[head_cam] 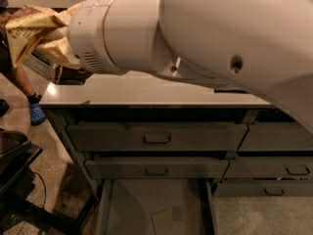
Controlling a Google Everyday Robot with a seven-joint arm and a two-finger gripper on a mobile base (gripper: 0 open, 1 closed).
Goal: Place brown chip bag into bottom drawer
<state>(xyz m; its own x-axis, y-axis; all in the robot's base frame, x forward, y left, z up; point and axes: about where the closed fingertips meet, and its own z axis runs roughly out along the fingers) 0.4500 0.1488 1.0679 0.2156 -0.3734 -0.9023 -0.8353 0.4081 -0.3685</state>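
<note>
Fingers [62, 42] at upper left clutch one brown chip bag [27, 31]; one bottom drawer [142, 202] lies open.

Dim warm light, pale glare at left end of countertop [146, 93], deep shadow under its overhang, white arm [234, 28] above it brightly lit, gripper [62, 45] above its left end, part shaded.

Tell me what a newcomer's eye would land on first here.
The big white arm fills the top of the view, close to the camera. At its end, in the upper left, the gripper holds the brown chip bag aloft near the left end of the grey table. At bottom centre, the bottom drawer stands pulled open.
</note>
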